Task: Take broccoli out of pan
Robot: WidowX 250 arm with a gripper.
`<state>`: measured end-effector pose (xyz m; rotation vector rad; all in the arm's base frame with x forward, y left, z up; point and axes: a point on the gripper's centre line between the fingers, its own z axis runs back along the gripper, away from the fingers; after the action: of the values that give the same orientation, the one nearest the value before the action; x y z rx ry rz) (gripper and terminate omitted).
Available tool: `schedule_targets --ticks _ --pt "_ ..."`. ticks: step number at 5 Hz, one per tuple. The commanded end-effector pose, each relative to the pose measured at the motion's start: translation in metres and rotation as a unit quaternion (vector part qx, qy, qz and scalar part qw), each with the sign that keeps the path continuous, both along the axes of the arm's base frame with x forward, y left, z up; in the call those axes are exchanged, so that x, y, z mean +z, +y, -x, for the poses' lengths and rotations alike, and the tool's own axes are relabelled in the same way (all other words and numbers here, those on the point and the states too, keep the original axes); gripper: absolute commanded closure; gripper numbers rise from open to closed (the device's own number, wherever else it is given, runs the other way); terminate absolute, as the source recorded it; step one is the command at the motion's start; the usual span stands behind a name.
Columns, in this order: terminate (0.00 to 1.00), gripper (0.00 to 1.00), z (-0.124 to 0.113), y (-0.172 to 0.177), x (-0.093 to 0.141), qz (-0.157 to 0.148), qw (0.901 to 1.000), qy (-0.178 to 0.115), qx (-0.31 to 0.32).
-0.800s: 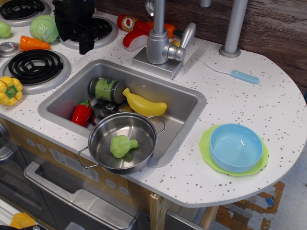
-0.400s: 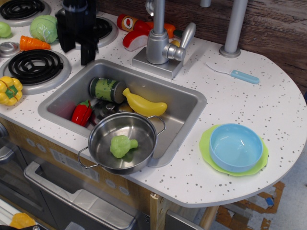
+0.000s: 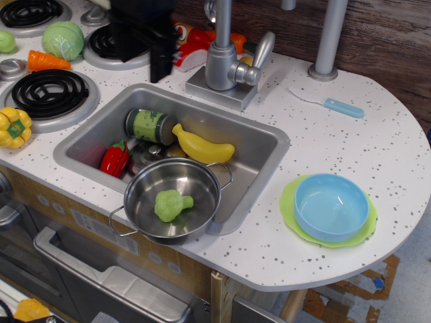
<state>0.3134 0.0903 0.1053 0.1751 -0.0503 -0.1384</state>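
Note:
The light-green broccoli lies alone inside the shiny steel pan, which sits at the front edge of the sink. My black gripper hangs blurred over the counter behind the sink's back rim, left of the faucet and well apart from the pan. Only one dark finger tip shows clearly, but the jaws stand wide open. Nothing shows in it.
The sink holds a green-labelled can, a banana and a red pepper. The faucet stands behind. A blue bowl sits at right. A cabbage, carrot and yellow pepper lie left.
My gripper has moved right along the back of the counter, from over the rear burner toward the faucet. The pan and broccoli have not moved.

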Motion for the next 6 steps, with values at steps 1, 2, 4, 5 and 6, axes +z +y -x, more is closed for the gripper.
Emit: schedule_targets --ticks 1,2,4,5,6 --pt "0.00 0.00 0.029 -0.055 0.021 -0.009 0.9988 -0.040 0.024" --pt "0.00 0.00 0.045 -0.077 -0.008 0.006 0.9972 -0.067 0.034" --pt "0.00 0.00 0.065 -0.077 -0.041 0.012 0.9947 -0.091 0.047" --pt "0.00 0.00 0.069 -0.072 -0.053 0.020 0.9940 -0.100 0.039" --pt "0.00 0.00 0.071 -0.069 -0.064 0.025 0.9929 -0.110 0.037"
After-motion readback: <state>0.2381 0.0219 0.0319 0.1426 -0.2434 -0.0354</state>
